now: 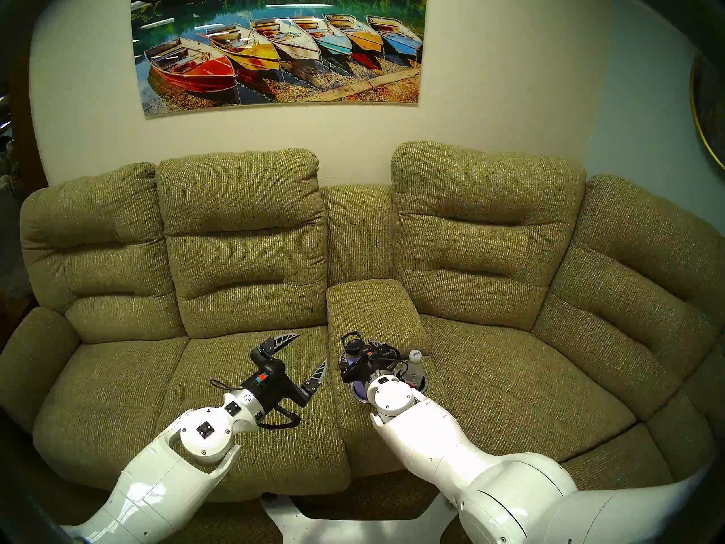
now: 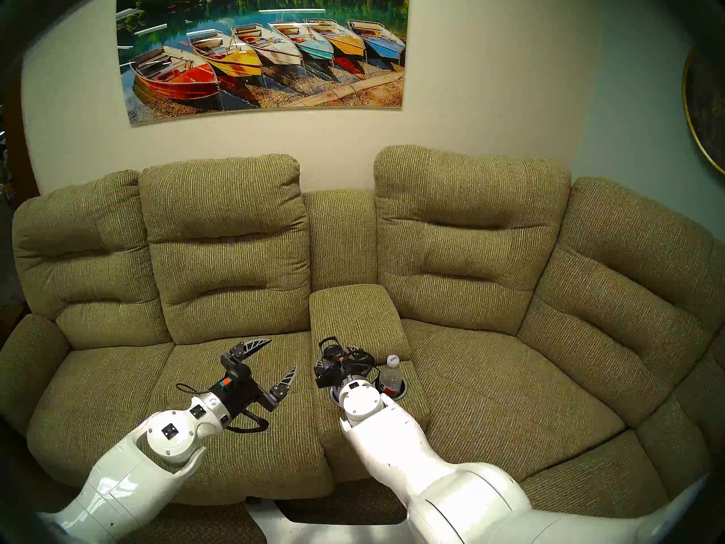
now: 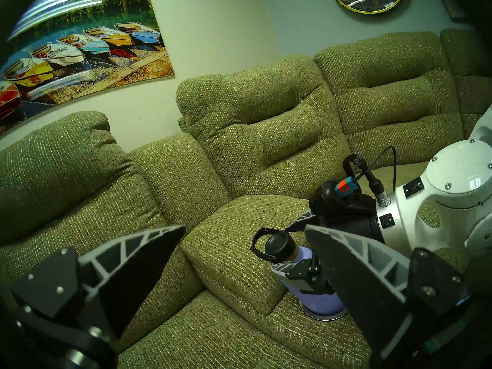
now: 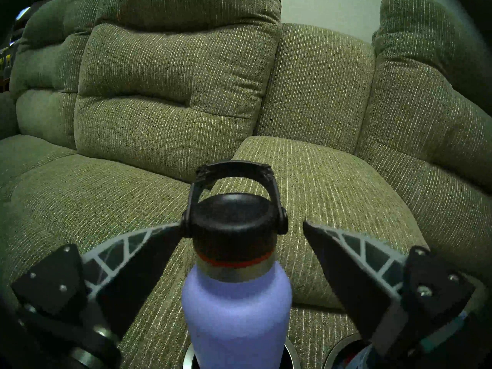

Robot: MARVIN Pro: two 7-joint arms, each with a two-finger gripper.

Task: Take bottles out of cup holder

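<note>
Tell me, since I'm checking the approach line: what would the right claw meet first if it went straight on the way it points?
The purple flask. It stands in its well between the open fingers of the right claw, so its body would likely meet the palm first.

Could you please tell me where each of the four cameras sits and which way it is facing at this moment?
Head stereo left: high on the head, looking down at the sofa; both arms and the open left gripper show.
Head stereo right: nearly the same picture, the clear bottle beside the right wrist.
Left wrist: looks sideways across the console at the right gripper.
Right wrist: looks forward at the sofa back, open jaws either side of the lavender flask.
Shared: both wrist views show the flask in its cup holder.
</note>
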